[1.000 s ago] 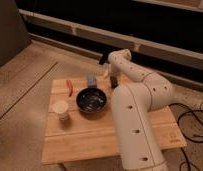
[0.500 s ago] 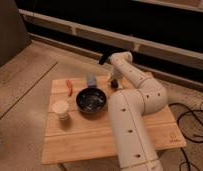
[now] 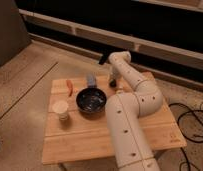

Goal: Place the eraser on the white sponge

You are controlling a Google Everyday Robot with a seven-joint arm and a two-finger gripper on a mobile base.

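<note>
In the last second my arm had moved down, and my tool hung just above the eraser. I could not tell whether it was apart or together. The eraser stood on the far tabletop, right of the sponge and apart from it. I judged the pickup was still to come.
</note>
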